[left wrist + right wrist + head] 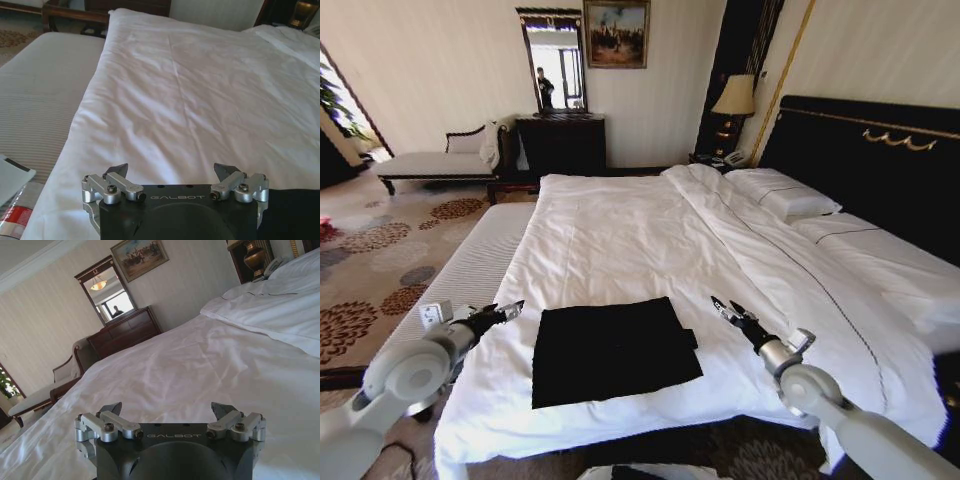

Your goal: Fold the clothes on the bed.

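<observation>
The black clothes (612, 350) lie folded into a flat rectangle on the white bed (620, 240), near its foot edge. A dark corner of the clothes (292, 212) shows in the left wrist view. My left gripper (510, 311) hovers open just off the clothes' left side, holding nothing. My right gripper (728, 309) hovers open a little to the right of the clothes, also holding nothing. In each wrist view the gripper (173, 171) (166, 409) shows its fingertips spread wide over white sheet.
A pale striped bench (470, 265) runs along the bed's left side. Pillows (782, 192) and a dark headboard (880, 160) are on the right. A dark dresser (560, 140) with mirror, a chaise (440, 160) and a lamp (734, 98) stand at the far wall.
</observation>
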{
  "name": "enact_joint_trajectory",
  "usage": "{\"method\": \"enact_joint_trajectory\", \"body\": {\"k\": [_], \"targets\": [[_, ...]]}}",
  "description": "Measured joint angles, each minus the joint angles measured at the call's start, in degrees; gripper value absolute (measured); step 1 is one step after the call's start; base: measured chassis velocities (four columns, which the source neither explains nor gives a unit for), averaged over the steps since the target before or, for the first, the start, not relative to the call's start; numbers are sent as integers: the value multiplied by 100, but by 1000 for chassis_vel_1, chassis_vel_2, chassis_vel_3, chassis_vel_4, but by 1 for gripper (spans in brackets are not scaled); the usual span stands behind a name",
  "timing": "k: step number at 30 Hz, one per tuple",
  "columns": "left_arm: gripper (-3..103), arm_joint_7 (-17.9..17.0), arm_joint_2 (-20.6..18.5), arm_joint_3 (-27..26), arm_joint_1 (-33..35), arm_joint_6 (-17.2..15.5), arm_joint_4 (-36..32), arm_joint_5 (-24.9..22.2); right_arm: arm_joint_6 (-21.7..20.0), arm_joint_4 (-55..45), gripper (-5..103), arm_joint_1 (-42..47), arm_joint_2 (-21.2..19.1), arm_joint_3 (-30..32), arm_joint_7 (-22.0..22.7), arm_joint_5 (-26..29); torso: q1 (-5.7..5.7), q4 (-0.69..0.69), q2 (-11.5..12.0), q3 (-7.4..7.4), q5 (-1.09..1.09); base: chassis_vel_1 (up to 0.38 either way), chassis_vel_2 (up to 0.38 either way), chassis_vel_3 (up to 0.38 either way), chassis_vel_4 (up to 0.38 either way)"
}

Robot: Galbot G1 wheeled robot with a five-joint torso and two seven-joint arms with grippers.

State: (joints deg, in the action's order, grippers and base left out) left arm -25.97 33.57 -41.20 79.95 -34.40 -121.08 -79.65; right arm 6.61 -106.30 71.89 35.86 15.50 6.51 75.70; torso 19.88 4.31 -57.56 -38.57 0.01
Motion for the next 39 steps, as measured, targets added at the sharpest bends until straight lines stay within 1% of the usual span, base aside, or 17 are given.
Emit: {"method": "enact_joint_trajectory", "body": {"k": [2, 3, 4, 7, 8, 9, 10, 11, 14, 20, 23, 24, 27, 33, 34, 36, 39], "targets": [[99, 403, 70, 297, -450, -231, 485, -32, -108, 307, 100, -510, 111, -285, -6, 9, 0, -2, 0, 0, -1, 0, 0, 0, 0], [99, 403, 70, 297, -450, -231, 485, -32, -108, 307, 100, -510, 111, -285, -6, 9, 0, -2, 0, 0, -1, 0, 0, 0, 0], [100, 628, 117, 375, -591, -316, 678, -40, -143, 409, 100, -634, 148, -354, -20, 16, 0, -2, 0, 0, -2, 0, 0, 0, 0], [100, 1554, 279, 493, -857, -421, 1285, 51, -217, 755, 100, -910, 257, -500, -148, 25, 0, 0, 0, 0, -2, 0, 0, 0, 0], [100, 1697, 309, 507, -888, -421, 1393, 87, -224, 820, 100, -945, 277, -519, -176, 22, 0, 0, 0, 0, -1, 0, 0, 0, 0], [100, 2055, 393, 553, -954, -410, 1679, 183, -250, 947, 100, -1005, 324, -554, -211, 20, 0, 1, 0, 1, 0, 0, 0, 0, 0], [100, 2055, 393, 553, -954, -410, 1679, 183, -250, 947, 100, -1005, 324, -554, -211, 20, 0, 1, 0, 1, 0, 0, 0, 0, 0], [100, 2244, 446, 586, -979, -390, 1840, 230, -269, 1010, 100, -1038, 355, -575, -214, 20, 0, 0, 0, 1, -1, 0, 0, 0, 0], [100, 2561, 609, 691, -1046, -325, 2107, 291, -298, 1098, 100, -1098, 425, -625, -213, 22, 0, -1, 0, 1, -1, 0, 0, 0, 0], [100, 2669, 910, 994, -1263, -166, 2422, 499, -313, 1149, 100, -1126, 497, -696, -195, -3, -1, 0, 0, 1, -1, 0, 0, 0, 0], [100, 2646, 1211, 1277, -1459, -112, 2600, 620, -315, 1151, 100, -1095, 511, -700, -161, -29, 0, 1, 0, 1, -1, 0, 0, 0, 0], [100, 2646, 1211, 1277, -1459, -112, 2600, 620, -315, 1151, 100, -1095, 511, -700, -161, -29, 0, 1, 0, 1, -1, 0, 0, 0, 0], [100, 2647, 1445, 1469, -1560, -54, 2698, 762, -318, 1149, 100, -1039, 485, -665, -152, -42, -1, 0, 0, 2, -1, 0, 0, 0, 0], [100, 2673, 1608, 1641, -1691, 33, 2900, 932, -318, 1151, 100, -958, 470, -636, -145, -79, -1, -1, -1, 2, 0, 0, 0, 0, 0], [103, 2684, 1630, 1660, -1717, 54, 2914, 933, -318, 1153, 100, -954, 470, -636, -145, -86, -2, 0, -1, 2, 0, 0, 0, 0, 0], [103, 2687, 1635, 1667, -1726, 65, 2916, 933, -318, 1157, 100, -954, 470, -637, -144, -89, -1, 0, -1, 2, 0, 0, 0, 0, 0], [90, 2742, 1619, 1692, -1749, 124, 2900, 932, -318, 1181, 100, -971, 483, -655, -140, -94, -2, 0, -1, 2, -1, 0, 0, 0, 0]]}}
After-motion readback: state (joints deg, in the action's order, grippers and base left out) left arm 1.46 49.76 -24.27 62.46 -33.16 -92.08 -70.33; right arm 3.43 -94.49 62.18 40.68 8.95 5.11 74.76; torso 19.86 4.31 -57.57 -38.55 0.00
